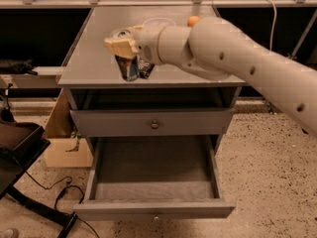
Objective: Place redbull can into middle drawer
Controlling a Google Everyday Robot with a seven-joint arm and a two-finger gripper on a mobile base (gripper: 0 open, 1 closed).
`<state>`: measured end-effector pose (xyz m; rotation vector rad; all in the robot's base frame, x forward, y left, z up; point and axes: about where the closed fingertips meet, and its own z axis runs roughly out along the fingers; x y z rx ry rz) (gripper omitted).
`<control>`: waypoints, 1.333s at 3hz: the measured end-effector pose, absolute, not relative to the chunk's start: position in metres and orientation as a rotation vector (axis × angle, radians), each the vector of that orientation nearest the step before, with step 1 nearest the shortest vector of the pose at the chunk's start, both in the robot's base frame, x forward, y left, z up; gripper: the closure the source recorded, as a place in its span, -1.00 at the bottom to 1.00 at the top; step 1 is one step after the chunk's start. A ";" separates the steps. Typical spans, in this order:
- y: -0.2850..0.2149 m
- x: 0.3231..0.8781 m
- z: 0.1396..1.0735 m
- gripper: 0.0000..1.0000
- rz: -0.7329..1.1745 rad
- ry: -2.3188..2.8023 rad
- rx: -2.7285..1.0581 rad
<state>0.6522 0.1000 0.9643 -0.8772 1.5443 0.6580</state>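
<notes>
My gripper (122,46) is shut on the top of the redbull can (128,68), a slim blue-and-silver can held upright over the front left part of the grey cabinet top (89,58). My pale arm reaches in from the right. The middle drawer (153,170) is pulled out below, wide and shallow with a bare grey floor and a small knob on its front (156,216). It lies lower than the can and nearer to the camera. The uppermost drawer front (154,124) above it is closed.
A dark snack-bar wrapper (145,69) lies just behind the can. A white bowl (159,21) and an orange object (193,20) sit at the back, partly hidden by my arm. A cardboard box (62,143) and black equipment (15,143) stand left of the cabinet.
</notes>
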 end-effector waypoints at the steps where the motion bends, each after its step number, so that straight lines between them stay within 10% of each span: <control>1: 0.077 0.637 0.944 1.00 0.654 1.502 -0.833; 4: 0.088 0.623 0.952 1.00 0.695 1.446 -0.842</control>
